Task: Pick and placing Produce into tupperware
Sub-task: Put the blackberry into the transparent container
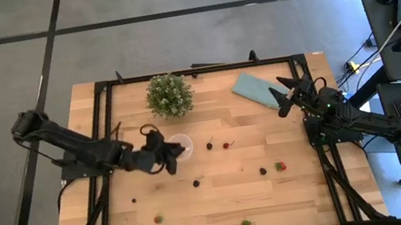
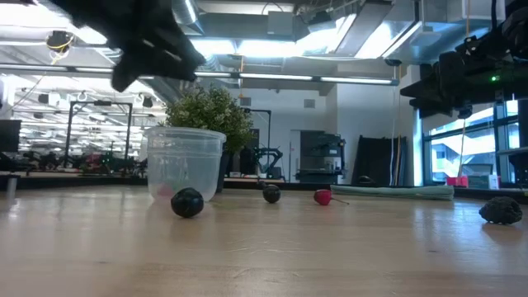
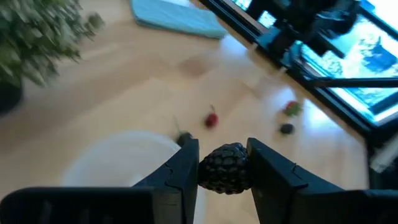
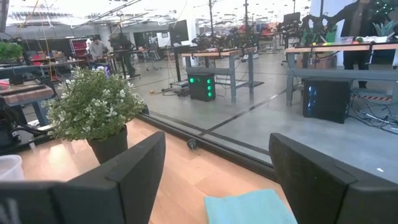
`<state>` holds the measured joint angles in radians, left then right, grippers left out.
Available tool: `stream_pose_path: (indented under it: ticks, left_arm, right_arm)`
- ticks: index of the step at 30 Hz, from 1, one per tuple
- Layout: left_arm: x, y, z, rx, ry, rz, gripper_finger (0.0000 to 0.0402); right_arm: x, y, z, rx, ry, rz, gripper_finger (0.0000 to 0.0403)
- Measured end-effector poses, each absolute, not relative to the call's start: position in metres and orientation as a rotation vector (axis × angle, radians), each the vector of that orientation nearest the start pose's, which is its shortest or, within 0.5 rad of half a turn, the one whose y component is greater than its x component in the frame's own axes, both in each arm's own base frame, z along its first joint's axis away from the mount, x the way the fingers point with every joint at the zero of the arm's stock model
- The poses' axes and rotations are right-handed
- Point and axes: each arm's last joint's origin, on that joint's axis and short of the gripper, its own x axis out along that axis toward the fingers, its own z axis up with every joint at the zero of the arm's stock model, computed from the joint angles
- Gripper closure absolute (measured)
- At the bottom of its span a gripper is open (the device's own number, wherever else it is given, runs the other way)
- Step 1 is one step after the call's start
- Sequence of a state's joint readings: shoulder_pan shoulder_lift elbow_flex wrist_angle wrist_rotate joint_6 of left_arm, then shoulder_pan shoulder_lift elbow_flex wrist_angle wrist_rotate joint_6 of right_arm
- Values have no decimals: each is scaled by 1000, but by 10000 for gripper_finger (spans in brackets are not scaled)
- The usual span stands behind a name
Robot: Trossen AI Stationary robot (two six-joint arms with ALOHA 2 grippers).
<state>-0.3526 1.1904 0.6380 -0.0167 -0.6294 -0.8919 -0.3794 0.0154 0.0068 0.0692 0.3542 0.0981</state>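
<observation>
We are carrying a blackberry (image 3: 225, 168) over the clear plastic cup (image 1: 181, 145) with the left gripper (image 1: 165, 157), its two fingers clamped on the fruit from either side.

We are judging the job as barely begun: through the cup's wall in the low view we are making out what may be one reddish piece at the bottom, while the held berry is hanging just above the rim, not yet released. Still lying loose on the wooden table (image 1: 310, 192) are several dark berries and strawberries, including a strawberry (image 1: 280, 166) near the right side. The blackberry is roundish, so we are reading no clear long axis. The right gripper (image 1: 288, 92) is waiting, fingers wide apart, beside the teal cloth (image 1: 255, 89).
</observation>
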Motion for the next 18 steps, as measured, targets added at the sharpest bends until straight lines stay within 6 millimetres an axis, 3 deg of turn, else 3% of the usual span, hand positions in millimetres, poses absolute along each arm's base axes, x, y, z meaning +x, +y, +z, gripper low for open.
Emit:
stream_pose_path:
  ticks: [10,18]
  left_arm:
    - [231,-37,205,-596,562,490,294]
    - [235,-30,213,-613,612,464,289]
  right_arm:
    - [86,-45,171,94,-99,-729,115]
    - [86,-45,171,94,-99,-729,115]
